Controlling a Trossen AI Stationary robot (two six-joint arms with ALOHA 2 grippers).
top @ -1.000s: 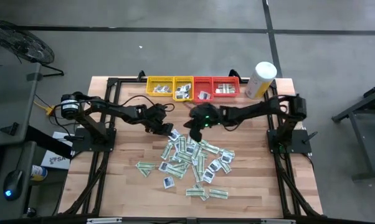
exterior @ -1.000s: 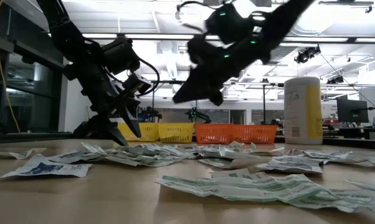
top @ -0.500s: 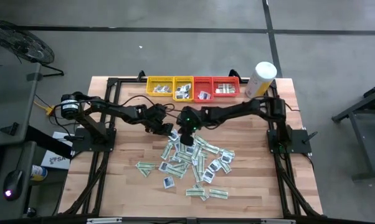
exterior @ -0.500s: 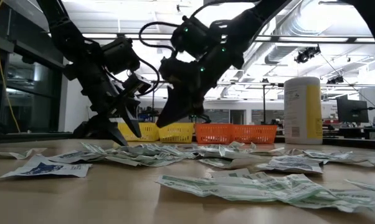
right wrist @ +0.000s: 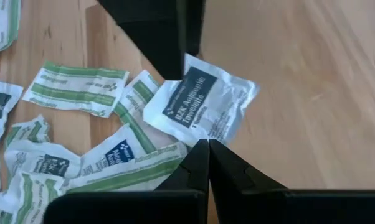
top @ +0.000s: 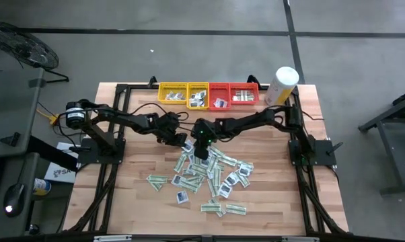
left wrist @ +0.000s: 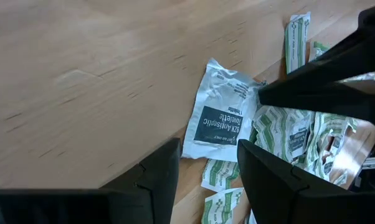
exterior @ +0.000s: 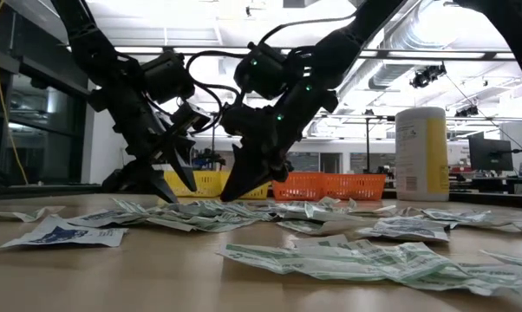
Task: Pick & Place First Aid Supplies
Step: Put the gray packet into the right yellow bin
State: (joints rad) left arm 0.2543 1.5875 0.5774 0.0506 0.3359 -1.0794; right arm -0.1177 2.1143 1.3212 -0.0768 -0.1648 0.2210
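High view, left jaws (top: 184,142) spread, right jaws (top: 201,152) pressed together, both over white blue-centred paper towelette packet (left wrist: 220,114) at pile's back edge.

1. We see the packets (top: 209,175) heaped at the table's (top: 323,195) centre.
2. Four trays (top: 208,94) line the twelve o'clock edge.
3. The canister (top: 281,86) stands at one o'clock, just beside the trays.
4. Both grippers meet over the heap's twelve o'clock edge.

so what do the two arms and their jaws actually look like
Both arms are dark, nearly black, jointed tubes with loose black cables looping along them. The left gripper and right gripper end in flat, tapering black jaws. The right arm's wrist carries small green lights. No other markings are readable.
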